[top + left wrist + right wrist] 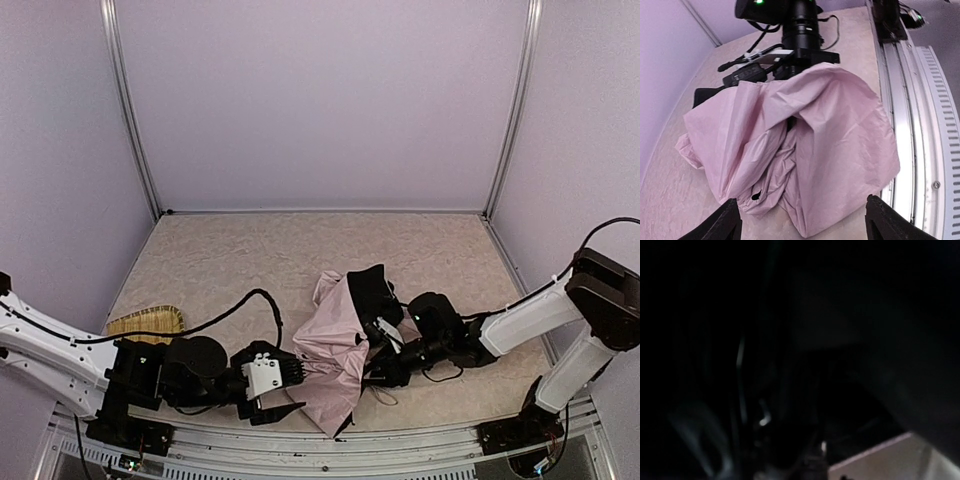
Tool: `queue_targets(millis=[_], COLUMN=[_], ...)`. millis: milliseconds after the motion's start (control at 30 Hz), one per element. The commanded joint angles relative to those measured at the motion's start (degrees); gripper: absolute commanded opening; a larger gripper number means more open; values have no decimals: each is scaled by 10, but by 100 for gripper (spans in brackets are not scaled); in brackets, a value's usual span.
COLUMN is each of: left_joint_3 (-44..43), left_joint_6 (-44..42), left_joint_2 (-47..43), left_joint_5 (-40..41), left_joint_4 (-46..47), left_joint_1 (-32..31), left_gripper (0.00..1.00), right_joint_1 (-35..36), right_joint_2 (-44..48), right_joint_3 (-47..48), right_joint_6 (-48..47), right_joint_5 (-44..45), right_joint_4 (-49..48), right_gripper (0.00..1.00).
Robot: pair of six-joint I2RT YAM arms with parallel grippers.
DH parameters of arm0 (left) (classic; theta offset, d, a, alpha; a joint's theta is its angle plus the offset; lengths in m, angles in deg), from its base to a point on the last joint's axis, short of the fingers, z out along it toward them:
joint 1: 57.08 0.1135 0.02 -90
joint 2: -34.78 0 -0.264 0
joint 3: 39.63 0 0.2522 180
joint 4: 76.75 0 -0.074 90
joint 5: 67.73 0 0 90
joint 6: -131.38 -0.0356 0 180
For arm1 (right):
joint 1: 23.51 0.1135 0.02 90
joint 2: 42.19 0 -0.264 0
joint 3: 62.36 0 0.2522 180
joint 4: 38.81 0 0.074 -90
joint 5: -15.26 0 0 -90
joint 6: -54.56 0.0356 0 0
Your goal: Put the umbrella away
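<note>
The umbrella lies collapsed on the table near the front edge, pale pink fabric crumpled, with black lining showing at its far side. My left gripper is open just left of the fabric. In the left wrist view its fingertips stand wide apart with the pink fabric ahead of and between them, not gripped. My right gripper reaches in from the right and its fingers are hidden under the canopy. The right wrist view is almost black, with faint glints and a patch of pale table at the lower right. The handle is hidden; a thin pale loop, likely the strap, shows beside my right gripper.
A flat woven straw piece lies at the left. A black cable loops over the table from the left arm. The metal rail runs along the near edge beside the umbrella. Pale walls close off the back and sides.
</note>
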Motion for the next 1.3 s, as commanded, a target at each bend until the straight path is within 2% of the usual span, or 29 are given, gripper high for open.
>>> queue_targets(millis=[0,100,233,400,533,667,867,1067,1133,1167,1267], left_joint_3=[39,71,83,97,117,109,81,61,44,33,3], left_joint_6=[41,62,61,47,61,73,45,66,67,64,54], left_joint_2=[-31,-57,-90,-113,-109,-73,-4,92,132,146,181], left_joint_5=[47,59,88,77,37,-23,-39,-66,-89,-107,-160], left_joint_4=[155,220,255,308,374,403,412,470,500,505,514], left_joint_1=[26,43,54,67,104,156,188,230,240,243,247], left_gripper=[85,87,89,96,99,99,99,99,94,86,41], right_joint_1=[-3,-7,-29,-48,-48,-48,-49,-48,-47,-47,-45], right_joint_2=[83,157,267,345,349,347,338,319,316,316,324], right_joint_3=[24,51,90,143,218,270,330,344,336,329,312], right_joint_6=[-8,-28,-60,-114,-180,-233,-277,-290,-288,-287,-287], right_joint_5=[22,58,105,114,86,0,-88,-143,-157,-162,-179], right_joint_4=[80,113,145,168,244,302,368,383,375,369,353], right_gripper=[0,0,0,0,0,0,0,0,0,0,0])
